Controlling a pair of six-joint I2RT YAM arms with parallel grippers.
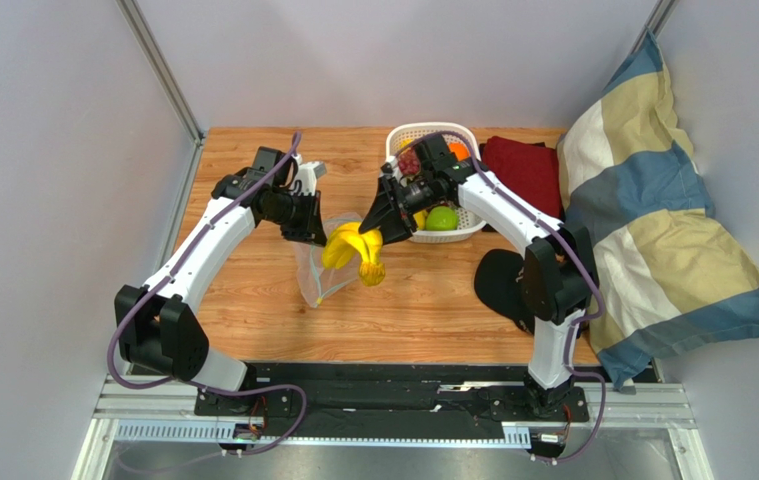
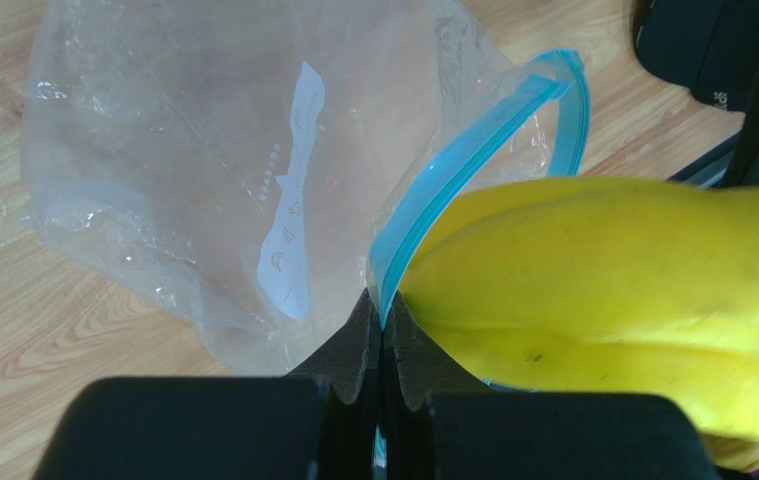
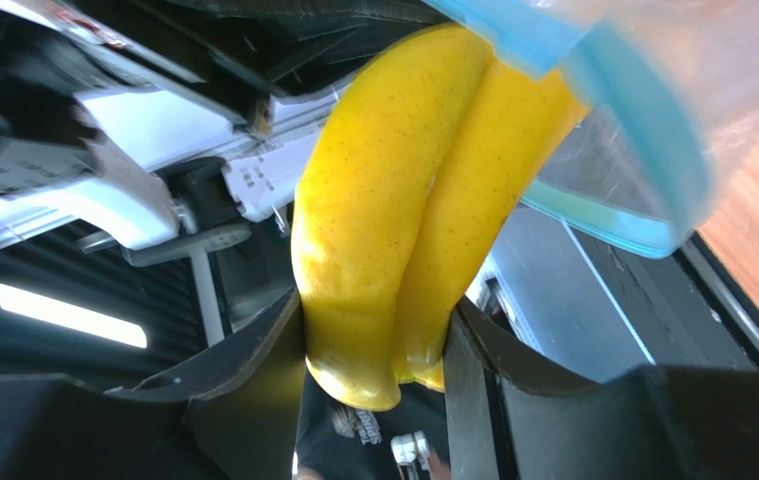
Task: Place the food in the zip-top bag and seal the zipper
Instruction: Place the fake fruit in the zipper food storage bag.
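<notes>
Yellow curved banana bunch in right gripper, crinkly zip-top bag in left gripper

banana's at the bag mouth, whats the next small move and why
Probably ease the right end effector forward to slide the banana bunch deeper into the zip-top bag. The left end effector pinches the zipper, holding the mouth open, and most of the bunch seems outside.

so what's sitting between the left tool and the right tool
The banana bunch, held by the right tool, at the zip-top bag mouth the left tool pinches; top view.
</notes>
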